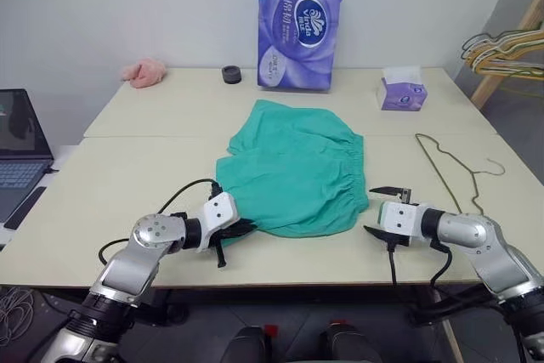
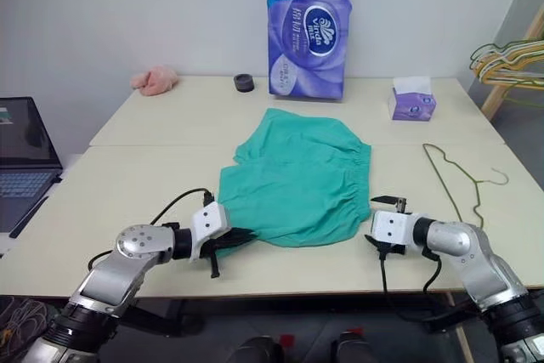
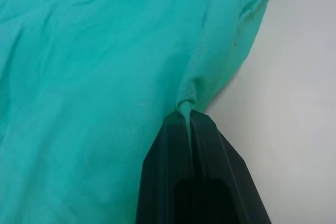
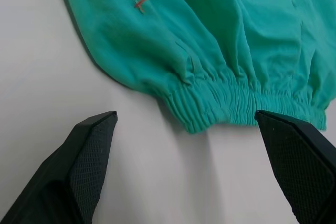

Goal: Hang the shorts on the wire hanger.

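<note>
My left gripper (image 1: 240,229) pinches the teal-green cloth shorts (image 1: 293,172) at their near-left edge; my right gripper (image 1: 381,209) gapes wide beside the waistband corner, bare table (image 1: 127,184) around.

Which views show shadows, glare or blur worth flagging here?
Left eye view: even light, no glare, soft shadow under the shorts; the thin wire hanger is faint against the table. Left wrist view: the left gripper and the pinched cloth are slightly soft. Right wrist view: the right gripper throws faint shadows.
</note>
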You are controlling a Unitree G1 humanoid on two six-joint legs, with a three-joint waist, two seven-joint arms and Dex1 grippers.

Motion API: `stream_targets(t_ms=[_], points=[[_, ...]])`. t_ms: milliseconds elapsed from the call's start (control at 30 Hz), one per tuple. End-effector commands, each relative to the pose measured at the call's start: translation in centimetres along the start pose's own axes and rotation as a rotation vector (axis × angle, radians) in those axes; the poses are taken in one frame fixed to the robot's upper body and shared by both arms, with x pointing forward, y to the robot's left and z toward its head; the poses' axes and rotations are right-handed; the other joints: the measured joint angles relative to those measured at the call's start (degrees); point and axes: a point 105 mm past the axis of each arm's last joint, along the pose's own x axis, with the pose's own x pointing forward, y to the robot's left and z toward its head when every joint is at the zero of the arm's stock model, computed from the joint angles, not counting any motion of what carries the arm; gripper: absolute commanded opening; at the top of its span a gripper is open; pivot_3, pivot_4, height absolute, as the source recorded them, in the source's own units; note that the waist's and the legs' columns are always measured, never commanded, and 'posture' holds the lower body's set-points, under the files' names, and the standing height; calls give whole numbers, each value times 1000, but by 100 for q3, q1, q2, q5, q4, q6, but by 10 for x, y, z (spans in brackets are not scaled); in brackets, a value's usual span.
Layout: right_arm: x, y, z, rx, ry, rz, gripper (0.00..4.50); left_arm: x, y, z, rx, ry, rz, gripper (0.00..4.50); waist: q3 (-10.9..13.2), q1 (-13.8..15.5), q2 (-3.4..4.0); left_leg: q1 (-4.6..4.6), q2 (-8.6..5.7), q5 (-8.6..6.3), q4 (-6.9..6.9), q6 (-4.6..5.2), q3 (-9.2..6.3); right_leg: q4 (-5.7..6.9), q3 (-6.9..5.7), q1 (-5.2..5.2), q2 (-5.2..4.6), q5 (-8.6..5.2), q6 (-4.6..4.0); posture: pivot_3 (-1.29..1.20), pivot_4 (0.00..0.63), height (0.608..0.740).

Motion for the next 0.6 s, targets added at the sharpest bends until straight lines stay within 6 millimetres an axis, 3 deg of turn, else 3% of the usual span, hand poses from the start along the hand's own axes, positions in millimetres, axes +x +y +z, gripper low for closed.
stream_targets(t_ms=[33, 167, 267, 600], points=[[10, -9, 4, -72, -20, 1, 4500, -5, 5, 21, 38, -60, 11, 7, -1, -19, -2, 1, 0, 0, 0, 0, 1, 1, 0, 0, 1, 1, 0, -14, 31, 740], [20, -6, 11, -98, -57, 30, 4500, -4, 0, 21, 30, -60, 1, 7, -3, -47, -5, 1, 3, 0, -1, 0, -1, 4, 5, -1, 2, 16, -27, -11, 31, 740], [23, -3, 11, -93, -56, 47, 3885, -4, -5, 19, 21, -55, -14, 0, -6, -56, -9, 1, 3, 0, -1, 0, -5, 7, 6, -1, 2, 17, -29, -9, 30, 740], [22, 0, 7, -65, -38, 72, 357, -5, -16, 6, 32, 0, -82, 0, -9, -78, -13, 3, 6, 0, 0, -1, -5, 11, 7, -1, 4, 17, -31, -20, 31, 740]])
